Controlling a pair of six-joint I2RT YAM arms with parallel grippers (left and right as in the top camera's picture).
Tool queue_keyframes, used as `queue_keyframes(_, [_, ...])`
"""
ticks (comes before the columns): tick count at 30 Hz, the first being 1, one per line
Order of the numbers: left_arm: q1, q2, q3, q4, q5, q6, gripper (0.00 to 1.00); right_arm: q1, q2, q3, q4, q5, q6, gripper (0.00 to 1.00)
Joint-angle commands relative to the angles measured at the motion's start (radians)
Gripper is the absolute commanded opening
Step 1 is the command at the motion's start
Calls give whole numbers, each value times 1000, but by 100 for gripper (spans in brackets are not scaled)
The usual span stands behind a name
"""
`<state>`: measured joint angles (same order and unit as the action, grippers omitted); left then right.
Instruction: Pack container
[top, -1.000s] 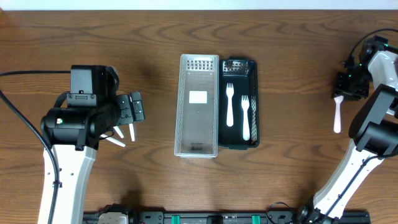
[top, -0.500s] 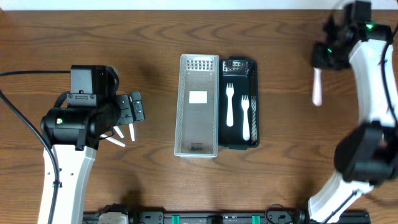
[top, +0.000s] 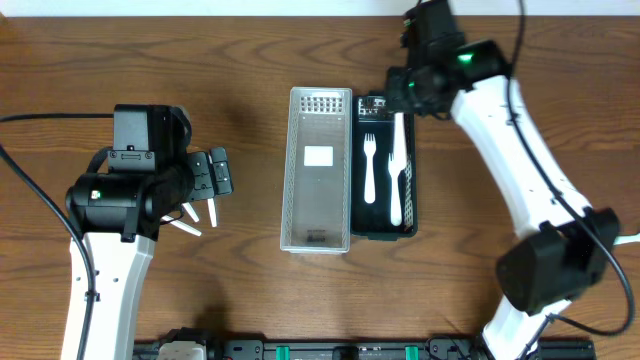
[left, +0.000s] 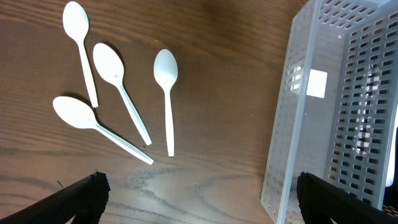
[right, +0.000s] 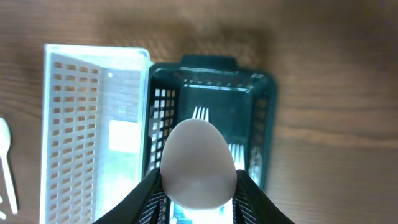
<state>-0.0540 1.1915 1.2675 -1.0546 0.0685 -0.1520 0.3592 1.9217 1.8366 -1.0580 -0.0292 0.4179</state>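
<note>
Here the right gripper (top: 404, 98) is clamped on a white plastic spoon (top: 397, 145). The spoon's long axis runs along the dark basket (top: 411, 205) directly beneath the gripper, beside two forks (top: 369, 165). The left gripper (left: 199, 199), fingers spread, hangs over four loose spoons (left: 165, 67) on the surface.

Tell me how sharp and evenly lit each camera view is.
Overhead: sharp, evenly lit, only faint shadows on the table. Left wrist: the four spoons are crisp, but the left fingers at the bottom corners are dark and blurred. Right wrist: soft throughout, and the held spoon looms large up close.
</note>
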Motion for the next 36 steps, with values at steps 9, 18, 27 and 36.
queue_keyframes(9, [5,4,13,-3,-1,18,98,58,220,-18,-26,-2,108,33])
queue_keyframes(18, [5,4,13,-3,-1,18,98,32,181,66,-47,-35,-8,92])
queue_keyframes(27, [5,4,13,-3,-1,18,98,-166,-12,267,-189,206,106,97])
queue_keyframes(36, [5,4,13,-3,-1,18,98,-637,-47,200,-314,161,338,99])
